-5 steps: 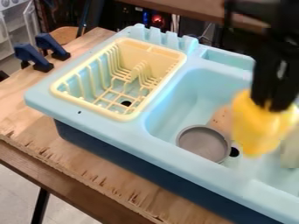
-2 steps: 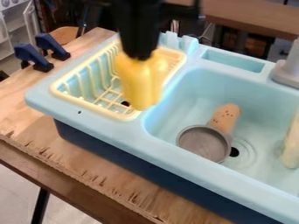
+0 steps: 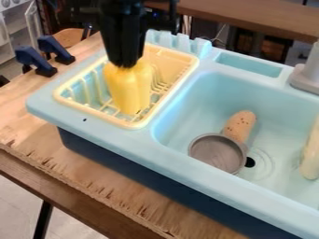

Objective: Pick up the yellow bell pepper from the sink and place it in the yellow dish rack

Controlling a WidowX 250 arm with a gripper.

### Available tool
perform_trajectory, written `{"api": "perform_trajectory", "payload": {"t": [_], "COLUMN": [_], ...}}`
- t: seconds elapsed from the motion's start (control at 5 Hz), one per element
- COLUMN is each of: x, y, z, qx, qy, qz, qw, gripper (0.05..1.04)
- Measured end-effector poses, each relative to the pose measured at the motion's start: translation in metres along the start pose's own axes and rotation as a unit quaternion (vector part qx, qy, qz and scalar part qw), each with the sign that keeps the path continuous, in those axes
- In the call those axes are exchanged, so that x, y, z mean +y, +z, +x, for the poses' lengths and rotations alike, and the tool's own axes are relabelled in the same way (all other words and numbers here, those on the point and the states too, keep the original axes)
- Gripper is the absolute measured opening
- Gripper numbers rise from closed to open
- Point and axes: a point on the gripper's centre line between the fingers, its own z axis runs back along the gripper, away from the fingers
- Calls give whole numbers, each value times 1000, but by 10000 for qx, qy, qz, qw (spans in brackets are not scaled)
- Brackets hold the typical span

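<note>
Where the rack (image 3: pixel 171 57) sits, the tool (image 3: pixel 128 64) holds a lobed yellow object (image 3: pixel 129 89).

A glossy, lobed yellow pepper (image 3: pixel 129 91) hangs upright from the tool (image 3: pixel 126 64) at the cream rack (image 3: pixel 190 60)

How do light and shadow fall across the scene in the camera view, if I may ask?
Camera view: the gripper reads almost black, its detail lost; the yellow object it holds looks bright; a pale sheen marks the basin; beneath the far table it is dark.
</note>
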Motion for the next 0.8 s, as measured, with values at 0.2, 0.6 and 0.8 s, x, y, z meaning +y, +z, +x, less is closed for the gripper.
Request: {"api": "perform_trajectory", "payload": {"t": [0.2, 0.6, 0.8], "x": [5, 12, 8], "y": [-10, -29, -37], "z": [15, 26, 31], "qx": [164, 302, 352], "qy": [103, 336, 295], "qz": [123, 467, 486], "qw": [9997, 9979, 9978], "gripper": [121, 121, 121]}}
